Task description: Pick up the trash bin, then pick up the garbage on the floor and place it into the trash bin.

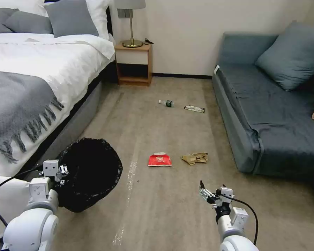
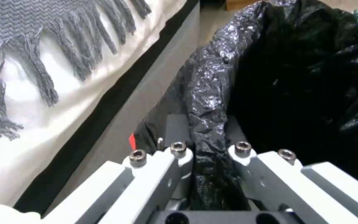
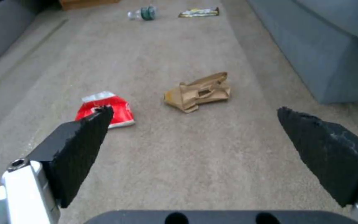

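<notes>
- Holding the trash bin (image 1: 89, 174) off the floor beside the bed (image 1: 31, 80), the left gripper (image 2: 206, 152) has its jaws clamped on a fold of the bin's black bag liner at the rim; the mouth tips toward the room.
- Right gripper (image 1: 208, 191) hangs low over the carpet, jaws spread wide and holding nothing, aimed at the tan paper.
- Garbage on the floor: red snack packet (image 3: 106, 109) and tan paper packaging (image 3: 199, 92) lie close ahead, slightly apart; the small bottle (image 1: 167, 103) and the long wrapper (image 1: 194, 109) lie well beyond, near the sofa (image 1: 265, 115).
- Step in hand, as judged: picking up the bin.
- Advice: choose one piece; the crumpled paper stands proud of the carpet and offers the easier bite.
- Descend square with jaws straddling a raised fold, and close only once they reach the carpet.
- Risk: the flat packet may slide; the liner grip may slip under load.
</notes>
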